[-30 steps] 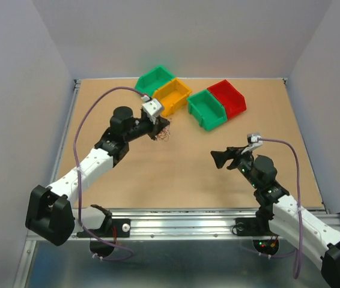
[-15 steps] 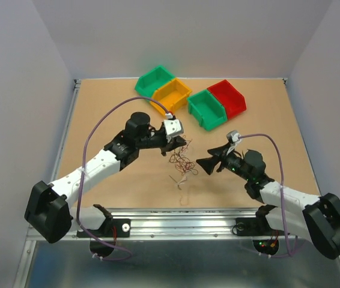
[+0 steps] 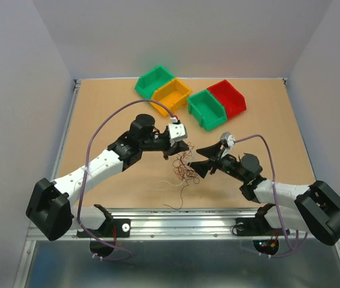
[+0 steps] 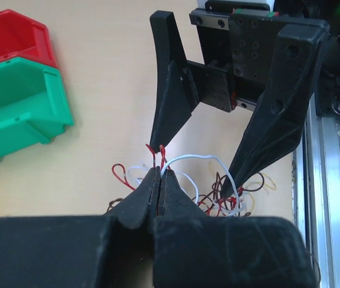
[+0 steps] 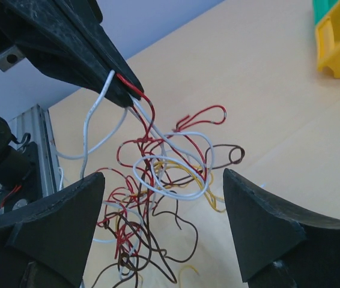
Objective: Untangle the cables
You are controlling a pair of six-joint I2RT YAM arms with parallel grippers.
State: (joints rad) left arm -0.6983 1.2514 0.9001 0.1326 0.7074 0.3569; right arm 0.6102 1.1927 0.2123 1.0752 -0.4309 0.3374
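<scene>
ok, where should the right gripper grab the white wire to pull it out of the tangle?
Take the white wire on its raised arch, just out from the left gripper's pinch on the cables. That arch stands clear; lower down it weaves through red and brown strands. The open right gripper straddles it, so probably close straight in from its present side, across the strand.

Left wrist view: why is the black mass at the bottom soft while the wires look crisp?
Left wrist view: that mass is the left claw itself, probably too near the lens to focus; the wires sit farther off, sharp. Right wrist view: same with the right claw. Top view: even light, wires too thin to separate.
</scene>
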